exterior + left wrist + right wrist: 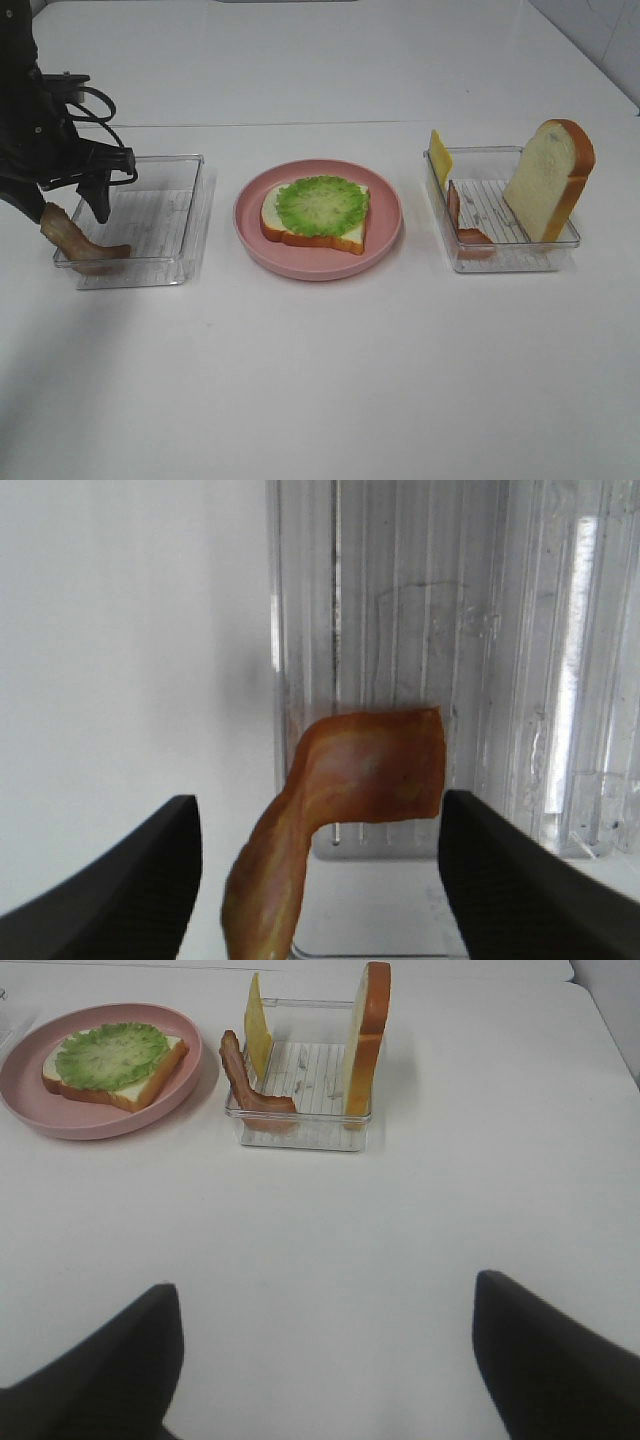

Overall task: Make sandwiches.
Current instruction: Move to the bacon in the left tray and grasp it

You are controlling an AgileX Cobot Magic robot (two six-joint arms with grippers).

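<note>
On the pink plate point(252, 243) lies a bread slice point(300, 236) topped with a green lettuce leaf point(322, 203). A brown bacon strip point(72, 240) leans over the near left corner of the left clear tray point(160, 215). My left gripper point(72, 212) hangs open around it, a finger on each side and neither touching. The left wrist view shows this bacon strip point(365, 770) curling between the dark fingers point(130, 880). My right gripper point(325, 1285) is open and holds nothing, back from the right tray point(300, 1135).
The right tray point(500, 262) holds an upright bread slice point(545, 180), a yellow cheese slice point(439, 157) and a second bacon strip point(462, 225). The left arm's cables hang above the left tray. White tabletop stretches in front of the plate and trays.
</note>
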